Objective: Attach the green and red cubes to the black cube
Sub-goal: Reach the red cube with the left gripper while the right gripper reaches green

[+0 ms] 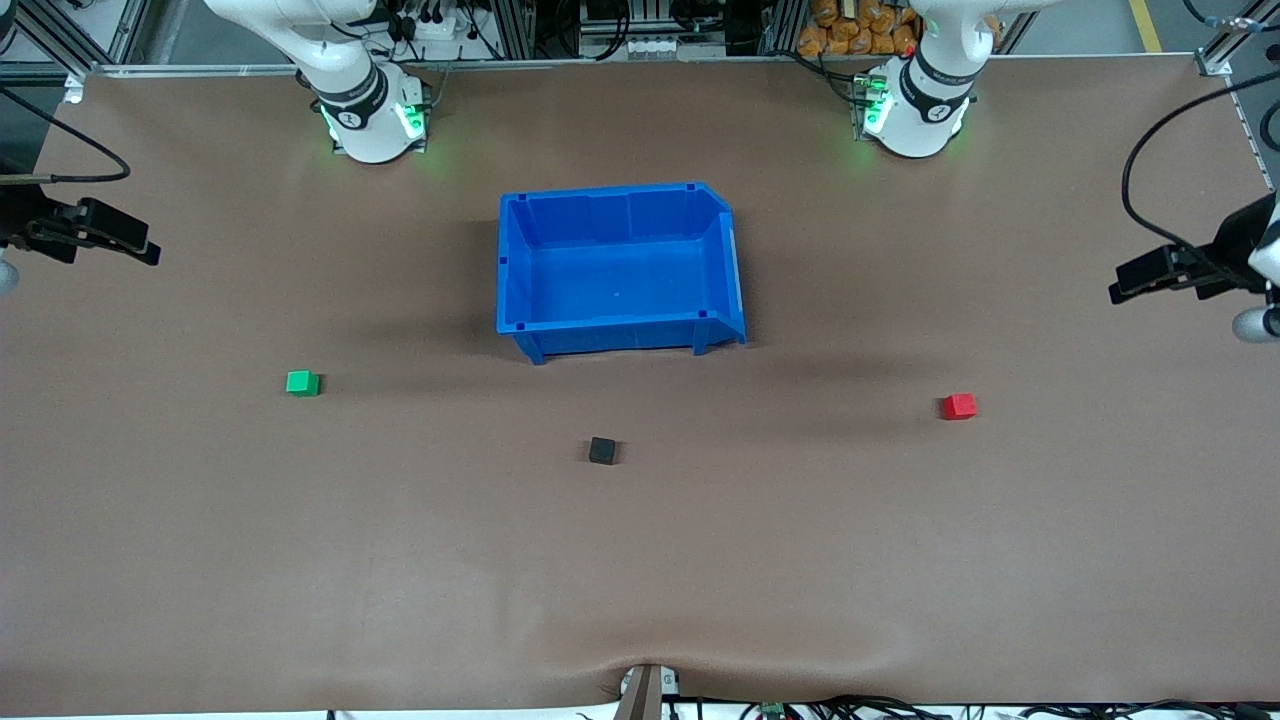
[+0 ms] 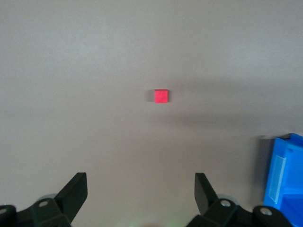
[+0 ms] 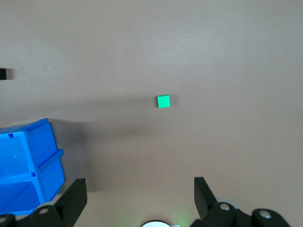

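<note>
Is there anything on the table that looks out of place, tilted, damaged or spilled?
Nothing stands out. The green cube, black cube and red cube each lie flat and apart on the table. The blue bin stands upright and empty. The left gripper and right gripper hang open, holding nothing.

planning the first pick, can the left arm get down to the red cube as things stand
Probably yes. The red cube lies alone on the bare table toward the left arm's end, with nothing on or beside it. The left gripper is high up and off to one side of it, jaws open, and the blue bin stands well off.
</note>
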Tool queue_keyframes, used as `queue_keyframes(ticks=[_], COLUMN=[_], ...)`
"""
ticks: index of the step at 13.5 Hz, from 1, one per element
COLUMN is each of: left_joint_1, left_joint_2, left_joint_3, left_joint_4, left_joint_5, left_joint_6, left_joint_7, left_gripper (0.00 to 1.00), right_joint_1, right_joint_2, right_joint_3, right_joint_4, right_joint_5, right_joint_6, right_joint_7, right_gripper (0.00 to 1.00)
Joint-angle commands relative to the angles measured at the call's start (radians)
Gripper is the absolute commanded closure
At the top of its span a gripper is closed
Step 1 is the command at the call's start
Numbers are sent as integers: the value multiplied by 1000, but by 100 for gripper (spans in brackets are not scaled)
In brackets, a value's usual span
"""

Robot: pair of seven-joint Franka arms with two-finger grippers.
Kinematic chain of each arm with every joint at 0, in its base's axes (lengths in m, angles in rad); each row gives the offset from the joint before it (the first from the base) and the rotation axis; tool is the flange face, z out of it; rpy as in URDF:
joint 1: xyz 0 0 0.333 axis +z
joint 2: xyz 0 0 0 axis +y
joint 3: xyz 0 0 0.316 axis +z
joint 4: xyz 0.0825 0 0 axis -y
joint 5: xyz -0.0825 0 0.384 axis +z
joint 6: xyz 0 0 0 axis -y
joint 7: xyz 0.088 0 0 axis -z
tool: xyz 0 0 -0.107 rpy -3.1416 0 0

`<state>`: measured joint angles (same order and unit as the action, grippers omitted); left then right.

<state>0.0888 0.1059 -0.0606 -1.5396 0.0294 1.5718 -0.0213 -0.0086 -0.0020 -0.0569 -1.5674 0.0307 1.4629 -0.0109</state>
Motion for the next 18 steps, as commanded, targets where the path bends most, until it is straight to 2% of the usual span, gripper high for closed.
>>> queue_keyframes(ticks=[1, 8, 12, 15, 18], left_joint_1=[5, 28, 46, 36, 32], left_joint_2=[38, 78, 104, 188, 209], left_joint_3=[-4, -5, -4, -10, -16], left_joint_4=[27, 29, 30, 105, 151], left_joint_5=[33, 30, 29, 26, 20], left_joint_6=[-12, -26, -19, -15, -15], left_joint_7=[0, -9, 6, 12, -6], left_gripper=[0, 0, 0, 0, 0], right_joint_1=[-7, 1, 2, 2, 4], right_joint_2=[-3, 10, 8, 4, -26], right_joint_3=[3, 5, 5, 6, 6], right_joint_4=[-5, -14, -57, -97, -172], right_joint_5=[-5, -2, 0, 0, 2], right_joint_6=[7, 22, 40, 68, 115], right_joint_7=[-3, -1, -3, -6, -8], right_gripper=[0, 0, 0, 0, 0])
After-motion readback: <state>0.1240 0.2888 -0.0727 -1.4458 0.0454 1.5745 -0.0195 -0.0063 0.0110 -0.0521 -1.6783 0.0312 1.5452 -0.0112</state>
